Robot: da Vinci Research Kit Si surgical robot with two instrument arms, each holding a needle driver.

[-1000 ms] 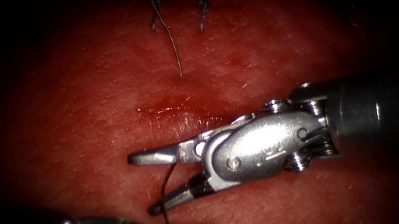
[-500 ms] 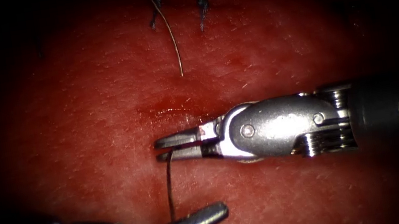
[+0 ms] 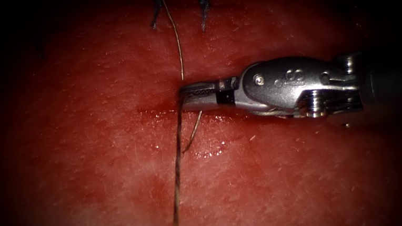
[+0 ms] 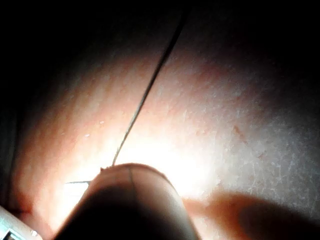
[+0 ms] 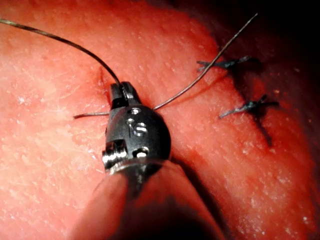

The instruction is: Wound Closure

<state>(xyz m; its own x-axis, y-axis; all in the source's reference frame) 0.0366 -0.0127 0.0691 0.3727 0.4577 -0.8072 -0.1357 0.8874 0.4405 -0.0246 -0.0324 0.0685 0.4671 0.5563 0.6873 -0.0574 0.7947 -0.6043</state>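
Observation:
My right tool (image 3: 193,95) comes in from the right with its jaws shut on the thread (image 3: 176,180) just above the wet cut (image 3: 158,111). From the jaws one strand runs straight down to the picture's lower edge and another runs up past the old stitches. A short curved strand (image 3: 194,130) hangs under the jaws; it is a thread end, not the needle. The right wrist view shows the right tool (image 5: 121,92) clamped on the thread (image 5: 65,42). In the left wrist view the left tool's shaft (image 4: 132,200) lies over the tissue with thread (image 4: 145,95) leading to its tip.
Two dark knotted stitches (image 3: 156,10) (image 3: 203,6) sit at the far end of the tissue, also seen as stitches (image 5: 227,63) (image 5: 250,106). Red fluid (image 3: 207,153) glistens around the cut.
The right tool's jaws went from open to shut on the thread, then moved up and to the right, drawing the thread long and straight. The left tool dropped out of the endoscope view's lower edge.

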